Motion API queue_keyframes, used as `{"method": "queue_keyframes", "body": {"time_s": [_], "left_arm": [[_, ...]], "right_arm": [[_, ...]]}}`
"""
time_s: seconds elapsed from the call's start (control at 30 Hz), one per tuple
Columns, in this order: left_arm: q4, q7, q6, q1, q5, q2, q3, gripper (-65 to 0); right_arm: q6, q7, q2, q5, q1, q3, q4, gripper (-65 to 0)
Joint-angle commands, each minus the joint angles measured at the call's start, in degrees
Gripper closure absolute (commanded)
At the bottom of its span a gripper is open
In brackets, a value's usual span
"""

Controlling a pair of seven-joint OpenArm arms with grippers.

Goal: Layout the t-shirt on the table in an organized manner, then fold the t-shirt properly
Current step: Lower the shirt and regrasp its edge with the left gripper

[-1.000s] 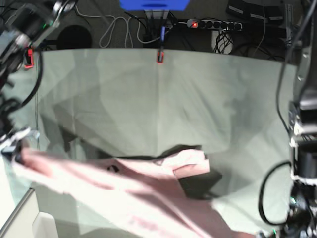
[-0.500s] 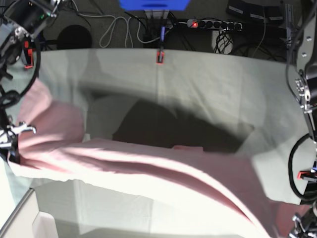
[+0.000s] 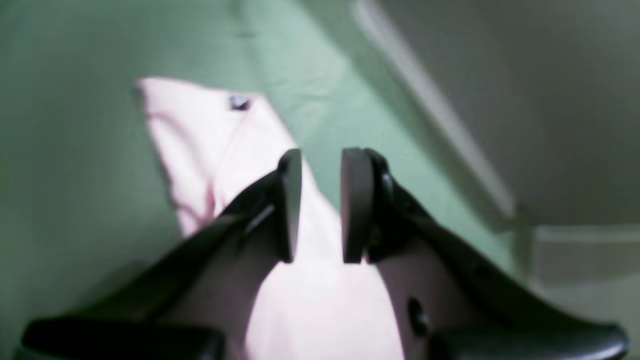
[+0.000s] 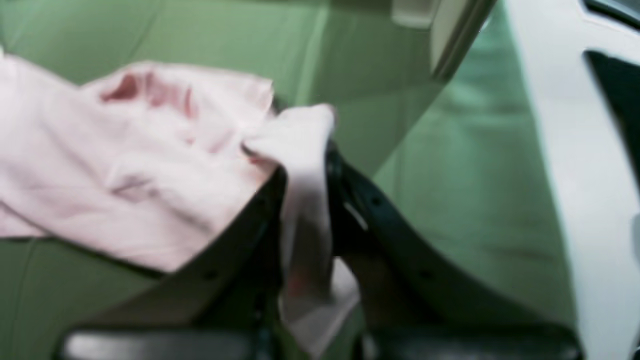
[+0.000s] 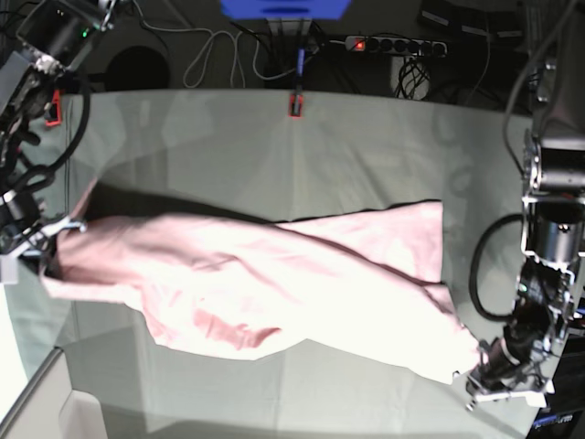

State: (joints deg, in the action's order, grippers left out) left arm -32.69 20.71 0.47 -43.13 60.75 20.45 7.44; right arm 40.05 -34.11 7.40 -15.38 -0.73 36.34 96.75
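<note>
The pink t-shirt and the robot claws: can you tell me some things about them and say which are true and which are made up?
1. The t-shirt is stretched out sideways across the table. True.
2. The right claw is pinching a bit of the pink cloth. True.
3. The left claw is squeezed shut on the shirt. False: there is a gap between its two pads, and the shirt lies beneath them.
4. The t-shirt is folded into a neat little square. False: it is spread long and still wrinkly.
5. A red clamp sits at the far edge of the table. True.
6. The table cover is bright blue. False: it is pale grey-green.
</note>
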Motion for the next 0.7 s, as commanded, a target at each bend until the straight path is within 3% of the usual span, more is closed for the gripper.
{"method": "queue_keyframes", "body": {"time_s": [0.0, 0.1, 0.27, 0.4, 0.53, 0.67], "left_arm": [[-1.29, -0.36, -0.78, -2.36, 1.45, 0.61, -0.19, -13.9], [-1.38, 4.57, -0.78, -1.48, 1.62, 0.61, -0.54, -15.0], [-6.39, 14.68, -0.25, 7.13, 5.23, 0.78, -9.68, -31.1], [-19.75, 20.13, -0.25, 19.35, 5.49, 0.78, -17.16, -42.7], [-34.79, 20.57, -0.16, 33.24, 5.31, 0.08, -19.35, -42.6], [-39.09, 20.57, -0.07, 41.77, 4.61, -2.82, -19.00, -42.6]], "right_arm": [[-0.05, 1.98, 0.91, -1.20, 0.78, 0.28, 0.96, 0.0], [-0.05, 1.98, 0.82, -1.20, 0.78, 0.10, 0.96, 0.0], [-0.05, 1.98, 0.73, -1.20, 0.78, -0.07, 0.96, 0.0], [-0.05, 1.98, 0.73, -1.20, 0.78, -0.07, 0.79, 0.0], [-0.05, 1.98, 0.73, -1.20, 0.78, -0.16, 0.09, 0.0], [-0.05, 1.98, 0.65, -1.28, 0.69, -0.25, -0.18, 0.0]]}}
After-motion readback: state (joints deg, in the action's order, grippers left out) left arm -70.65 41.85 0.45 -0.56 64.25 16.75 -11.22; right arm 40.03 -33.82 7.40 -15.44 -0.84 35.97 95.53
